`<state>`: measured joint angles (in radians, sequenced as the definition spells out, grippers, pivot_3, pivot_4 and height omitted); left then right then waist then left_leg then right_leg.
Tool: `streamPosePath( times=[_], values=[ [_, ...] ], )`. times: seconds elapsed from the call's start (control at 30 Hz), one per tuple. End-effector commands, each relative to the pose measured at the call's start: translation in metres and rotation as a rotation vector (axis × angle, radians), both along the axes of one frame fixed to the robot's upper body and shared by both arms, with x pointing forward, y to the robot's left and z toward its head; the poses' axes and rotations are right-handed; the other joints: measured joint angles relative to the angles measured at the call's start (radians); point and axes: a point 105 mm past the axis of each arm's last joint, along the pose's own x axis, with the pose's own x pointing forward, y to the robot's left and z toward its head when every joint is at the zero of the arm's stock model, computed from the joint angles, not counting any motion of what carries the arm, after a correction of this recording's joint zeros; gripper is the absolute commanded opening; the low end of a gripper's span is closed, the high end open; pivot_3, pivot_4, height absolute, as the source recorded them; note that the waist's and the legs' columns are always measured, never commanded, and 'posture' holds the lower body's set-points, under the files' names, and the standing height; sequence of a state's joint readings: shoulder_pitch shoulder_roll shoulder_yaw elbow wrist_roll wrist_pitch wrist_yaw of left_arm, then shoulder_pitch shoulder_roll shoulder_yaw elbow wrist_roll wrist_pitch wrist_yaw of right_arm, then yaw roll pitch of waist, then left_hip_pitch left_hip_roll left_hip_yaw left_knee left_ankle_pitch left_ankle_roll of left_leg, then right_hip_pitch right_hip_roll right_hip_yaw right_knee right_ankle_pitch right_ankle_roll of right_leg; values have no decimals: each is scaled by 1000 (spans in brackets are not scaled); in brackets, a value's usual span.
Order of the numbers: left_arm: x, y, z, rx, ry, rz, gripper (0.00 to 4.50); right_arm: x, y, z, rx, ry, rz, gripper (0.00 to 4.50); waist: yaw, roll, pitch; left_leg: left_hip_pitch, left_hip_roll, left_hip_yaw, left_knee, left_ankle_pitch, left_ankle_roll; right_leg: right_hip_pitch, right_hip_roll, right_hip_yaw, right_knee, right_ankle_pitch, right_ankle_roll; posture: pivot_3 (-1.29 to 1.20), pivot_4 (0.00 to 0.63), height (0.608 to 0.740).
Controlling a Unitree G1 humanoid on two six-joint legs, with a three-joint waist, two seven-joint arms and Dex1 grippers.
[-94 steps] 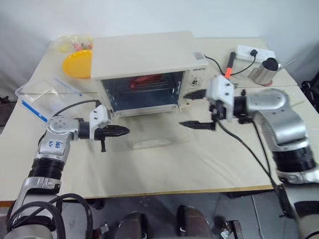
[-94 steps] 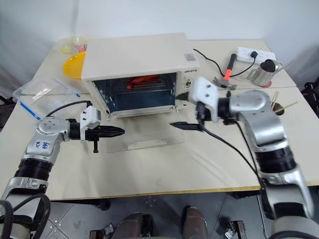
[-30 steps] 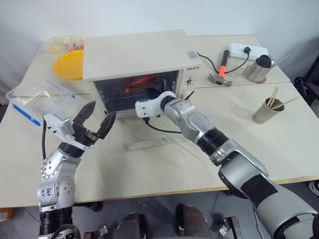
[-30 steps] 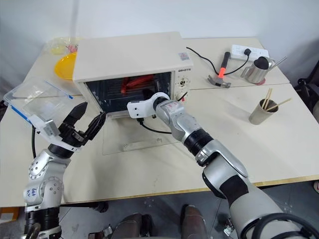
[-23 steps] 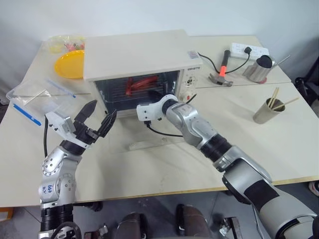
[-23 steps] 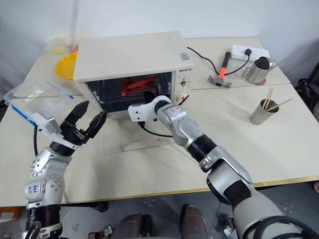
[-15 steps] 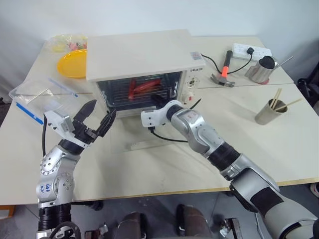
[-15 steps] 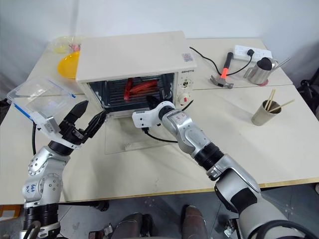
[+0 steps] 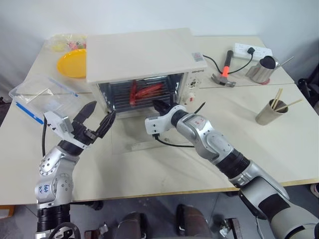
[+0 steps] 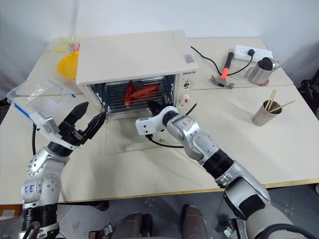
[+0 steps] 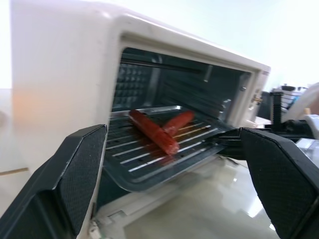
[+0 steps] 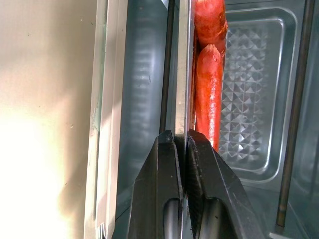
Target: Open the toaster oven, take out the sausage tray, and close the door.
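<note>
Right pincer (image 12: 185, 144) clamped on front rim of sausage tray (image 9: 130, 102) at mouth of toaster oven (image 9: 139, 52); door (image 9: 149, 137) down flat.

Toaster oven standing on table (image 9: 199, 164), opening facing robot, door lying open on table surface in front, handle (image 9: 145, 145) at near edge. Tray seated on rack, near edge projecting slightly past opening, long axis running side to side across cavity. Two red sausages (image 11: 157, 132) on tray, lying crossed, angled diagonally from front toward back. Right pincer pinched tight on thin metal rim at tray's right front portion, fingers pointing into oven. Left pincer (image 9: 97, 119) spread fully wide, gripping nothing, raised off table left of open door, fingers directed toward cavity. Hammer (image 9: 223, 69), power strip (image 9: 251, 50), metal jug (image 9: 260, 68) on table at far right; cup of chopsticks (image 9: 266, 110) nearer; yellow plate (image 9: 72, 62) and clear container (image 9: 37, 97) at left.
</note>
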<state>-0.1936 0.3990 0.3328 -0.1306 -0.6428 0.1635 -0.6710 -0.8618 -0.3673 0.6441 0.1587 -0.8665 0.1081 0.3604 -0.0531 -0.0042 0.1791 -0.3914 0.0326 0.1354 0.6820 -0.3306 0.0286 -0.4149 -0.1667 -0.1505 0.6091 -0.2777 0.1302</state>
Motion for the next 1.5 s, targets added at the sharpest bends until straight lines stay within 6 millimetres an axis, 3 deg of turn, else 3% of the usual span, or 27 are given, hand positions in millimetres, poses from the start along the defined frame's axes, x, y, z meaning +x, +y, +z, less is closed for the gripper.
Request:
streamPosePath(
  times=[0.03,0.43,0.87,1.17,1.5],
  values=[
    [4,-5,8,28,-25,-73,4500,-12,10,37,32,-132,74,17,0,0,0,0,0,0,0,0,0,0,0,0,0,0,0,0,150,740],
    [35,10,33,74,-93,-88,4500,-24,1,25,6,-113,91,17,1,0,0,0,-1,0,0,1,-1,1,0,-2,0,0,0,0,150,740],
    [37,11,30,77,-83,-98,4500,-35,-25,14,1,-142,54,17,14,0,0,0,-1,-1,1,2,-1,1,0,-1,1,0,0,0,150,740],
    [37,15,30,79,-77,-81,4500,-61,-23,5,6,-84,133,17,22,0,0,0,-1,-1,1,2,-1,1,0,-1,1,0,0,0,150,740],
    [30,22,28,81,-51,-63,4500,-72,-28,5,3,-48,161,17,18,-1,0,2,-1,-1,2,3,-2,2,0,-1,1,0,0,0,150,740]
  ],
)
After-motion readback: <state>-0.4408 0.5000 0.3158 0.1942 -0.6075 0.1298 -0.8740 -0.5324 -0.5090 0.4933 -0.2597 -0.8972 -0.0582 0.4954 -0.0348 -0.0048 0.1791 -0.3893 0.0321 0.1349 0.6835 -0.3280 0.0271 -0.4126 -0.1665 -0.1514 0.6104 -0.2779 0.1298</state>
